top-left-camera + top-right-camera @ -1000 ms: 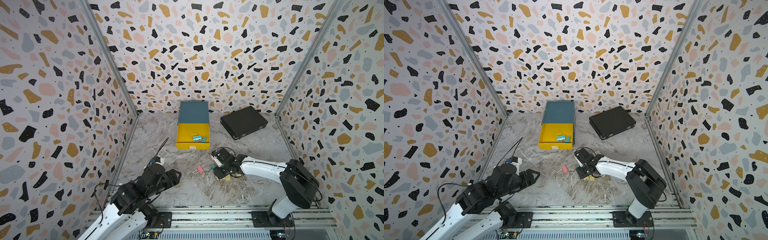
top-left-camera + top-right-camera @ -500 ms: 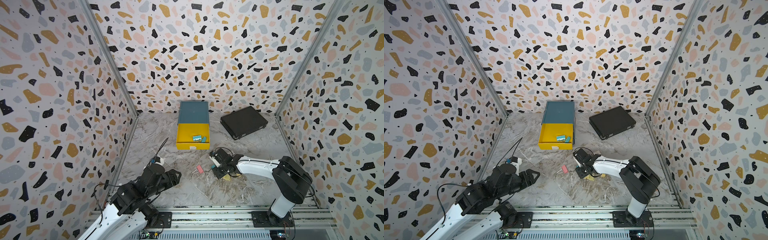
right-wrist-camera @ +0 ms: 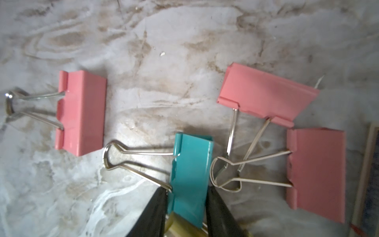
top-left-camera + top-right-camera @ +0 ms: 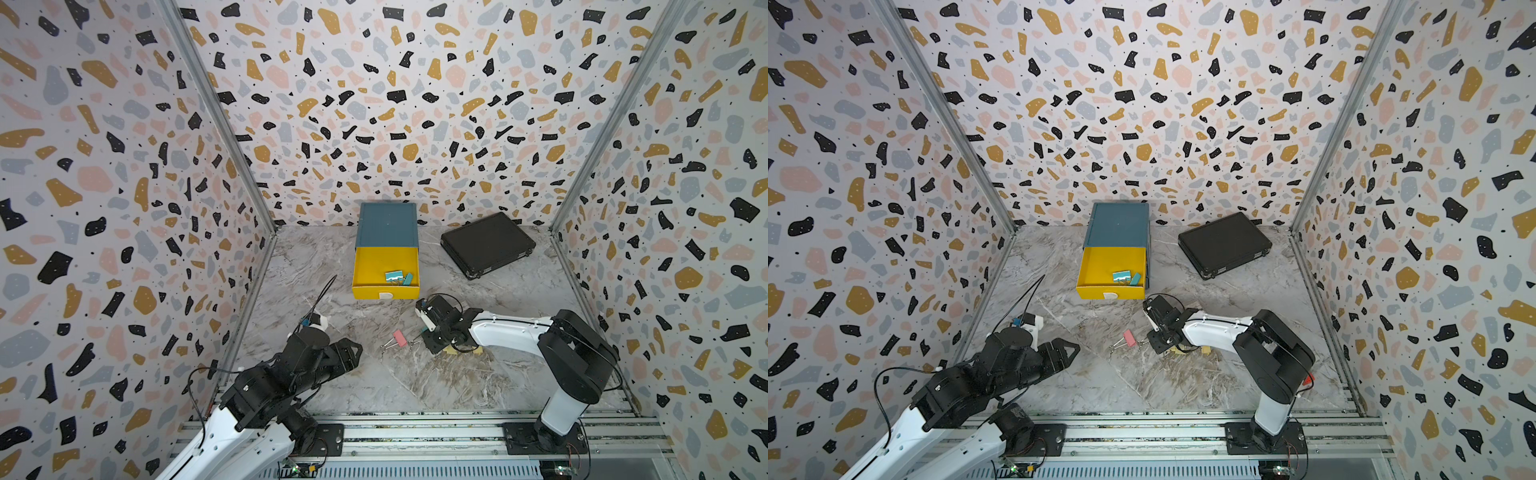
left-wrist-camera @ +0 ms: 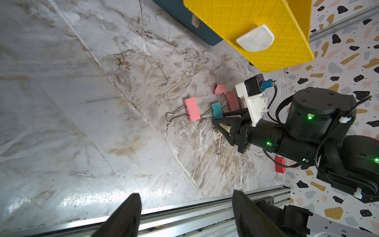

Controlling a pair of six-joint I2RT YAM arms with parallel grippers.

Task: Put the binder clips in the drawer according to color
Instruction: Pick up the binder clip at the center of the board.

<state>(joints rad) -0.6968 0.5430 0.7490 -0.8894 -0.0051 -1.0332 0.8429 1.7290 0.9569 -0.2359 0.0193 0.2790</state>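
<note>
- Down on the marble table [image 4: 415, 386], the right gripper [image 3: 187, 192] reached low into a loose cluster of clips in front of the chest of drawers [image 4: 386, 226].
- Its two black fingers [image 3: 158, 211] lay against opposite sides of a teal clip [image 3: 190, 174], pinching it. The clip sat at table level, and I could not tell whether it had left the surface.
- The teal clip's wire handles pointed toward a lone pink clip [image 3: 81, 110], which lay near it but apart. In both top views this was the only pink clip [image 4: 400, 337] [image 4: 1129, 338] clear of the arm.
- On the teal clip's other side lay a second pink clip [image 3: 264, 94] and a third pink clip [image 3: 317, 174], just beside each other with their wire handles crossing.
- A pale yellow clip [image 5: 225, 128] lay mostly hidden under the right gripper.
- The yellow drawer [image 4: 365, 291] at the top of the chest stood pulled out. Two more teal clips [image 4: 394, 275] lay inside it, close together near its front right corner.
- The left gripper [image 5: 185, 194] hung over the front left of the table, well apart from the clips. Its fingers were spread wide with nothing between them.
- A black case [image 4: 488, 245] lay flat at the back, to the right of the chest.
- A red block [image 5: 280, 164] sat near the right arm's base.
</note>
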